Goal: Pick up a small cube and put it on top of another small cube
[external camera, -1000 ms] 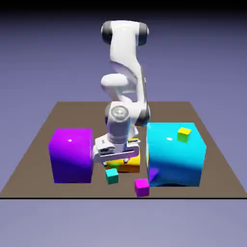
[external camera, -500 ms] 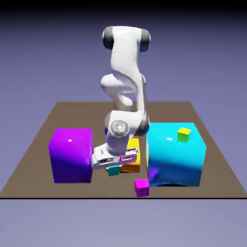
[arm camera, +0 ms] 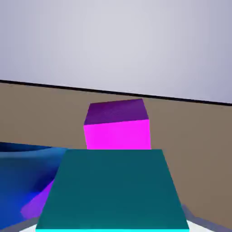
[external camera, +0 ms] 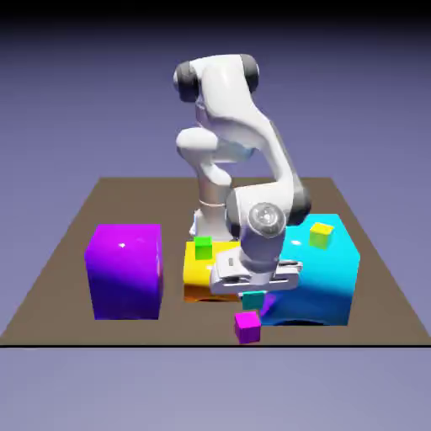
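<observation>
My gripper (external camera: pixel 253 296) is shut on the tiny teal cube (external camera: pixel 253 300), which hangs lifted off the table just above the tiny magenta-pink cube (external camera: pixel 247 327). The magenta cube rests on the table near the front edge. In the hand view the teal cube (arm camera: pixel 113 190) fills the bottom of the picture and hides my finger tips. Beyond it there stands the magenta cube (arm camera: pixel 118 125), apart from it.
A large purple block (external camera: pixel 125 269) stands at the exterior view's left. A huge cyan block (external camera: pixel 313 269) with a tiny yellow-green cube (external camera: pixel 321 234) on top stands right. Between them is a yellow block (external camera: pixel 204 271) carrying a tiny bright green cube (external camera: pixel 203 247). The table's front edge (external camera: pixel 126 343) is close.
The gripper came down on the teal cube, shut on it, lifted it and carried it toward the exterior view's right, to just above the magenta cube. The yellow block and green cube are now uncovered.
</observation>
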`<action>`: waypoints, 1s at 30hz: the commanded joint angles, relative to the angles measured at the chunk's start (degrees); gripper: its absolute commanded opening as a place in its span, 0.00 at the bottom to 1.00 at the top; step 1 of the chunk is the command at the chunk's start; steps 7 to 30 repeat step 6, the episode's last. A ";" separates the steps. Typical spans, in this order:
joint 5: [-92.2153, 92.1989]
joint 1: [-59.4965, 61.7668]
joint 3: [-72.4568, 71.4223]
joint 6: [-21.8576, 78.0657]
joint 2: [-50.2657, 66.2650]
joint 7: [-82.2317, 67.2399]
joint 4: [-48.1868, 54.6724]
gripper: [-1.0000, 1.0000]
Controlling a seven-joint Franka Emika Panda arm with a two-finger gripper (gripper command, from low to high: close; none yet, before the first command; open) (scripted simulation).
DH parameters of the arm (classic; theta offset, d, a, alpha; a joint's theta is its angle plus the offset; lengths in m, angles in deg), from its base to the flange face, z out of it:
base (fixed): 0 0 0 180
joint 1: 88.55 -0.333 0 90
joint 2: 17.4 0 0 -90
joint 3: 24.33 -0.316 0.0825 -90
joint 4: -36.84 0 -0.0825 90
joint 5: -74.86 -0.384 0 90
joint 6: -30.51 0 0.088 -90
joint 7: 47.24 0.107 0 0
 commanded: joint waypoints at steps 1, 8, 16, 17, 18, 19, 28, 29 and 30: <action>0.59 -0.11 0.25 -2.48 1.22 0.33 -1.30 0.00; 0.04 0.04 -0.10 0.99 -0.48 -0.01 0.52 1.00; 0.04 0.04 -0.10 0.99 -0.48 -0.01 0.52 1.00; 0.04 0.04 -0.10 0.99 -0.48 -0.01 0.52 1.00; 0.04 0.04 -0.10 0.99 -0.48 -0.01 0.52 1.00; 0.04 0.04 -0.10 0.99 -0.48 -0.01 0.52 1.00; 0.04 0.04 -0.10 0.99 -0.48 -0.01 0.52 1.00; 0.04 0.04 -0.10 0.99 -0.48 -0.01 0.52 1.00; 0.04 0.04 -0.10 0.99 -0.48 -0.01 0.52 1.00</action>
